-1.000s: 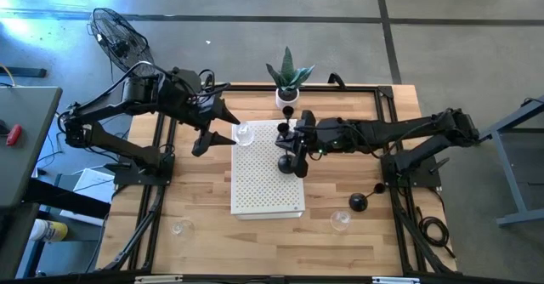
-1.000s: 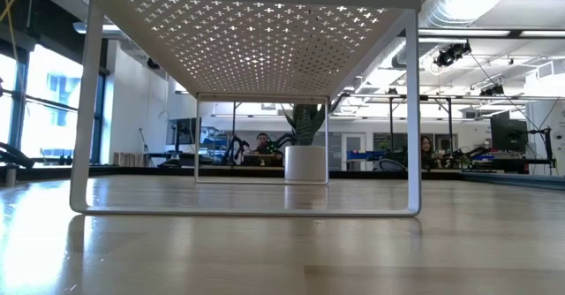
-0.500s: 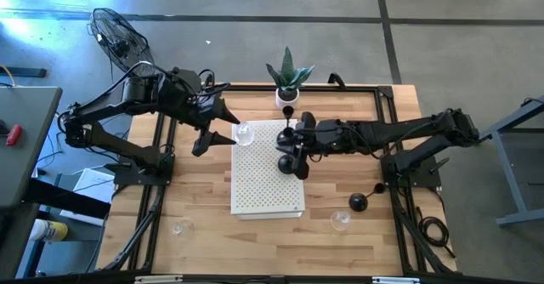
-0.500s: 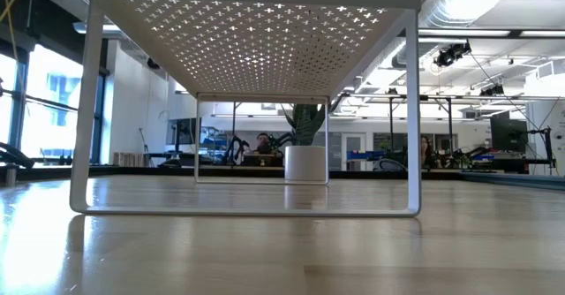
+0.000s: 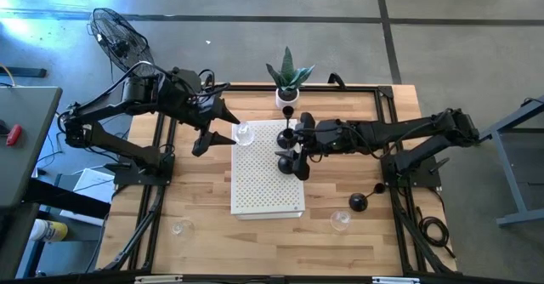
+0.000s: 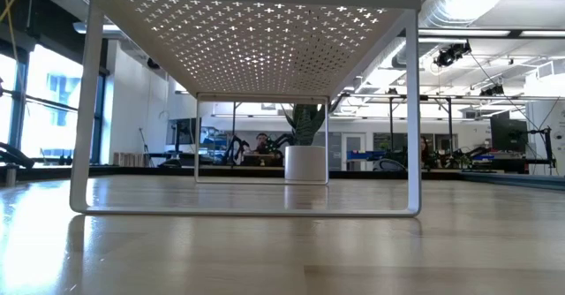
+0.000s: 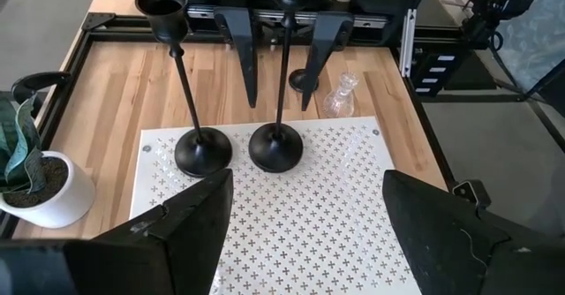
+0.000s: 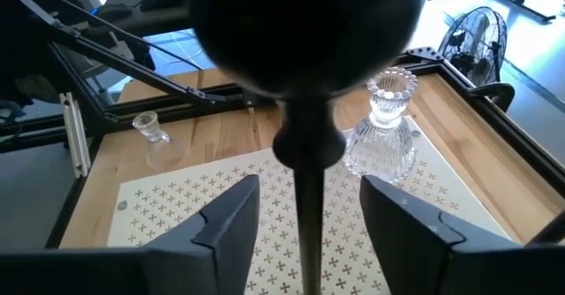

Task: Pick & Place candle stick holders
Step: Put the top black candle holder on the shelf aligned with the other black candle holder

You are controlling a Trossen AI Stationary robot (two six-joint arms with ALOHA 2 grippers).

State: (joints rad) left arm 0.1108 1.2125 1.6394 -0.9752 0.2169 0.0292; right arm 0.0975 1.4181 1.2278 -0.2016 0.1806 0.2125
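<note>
My right pincer (image 5: 299, 155) stood with fingers spread either side of a tall black holder's stem (image 8: 309, 198), not touching it; that holder (image 7: 275, 145) stood upright on the white perforated stand (image 5: 263, 186), just beside a second black holder (image 7: 201, 149). My left pincer (image 5: 223, 124) waited open at the stand's edge near a clear glass holder (image 5: 245, 134). A short black holder (image 5: 359, 201) and another glass one (image 5: 340, 220) sat on the wooden table (image 5: 204, 224).

The table (image 5: 204, 216) is surfaced in pale, smooth wood planks. The white stand (image 7: 300, 207) is formed of matt perforated metal. The candle holders (image 7: 275, 145) are finished in matt black. The cup (image 8: 381, 127) is made of clear, ribbed glass.
</note>
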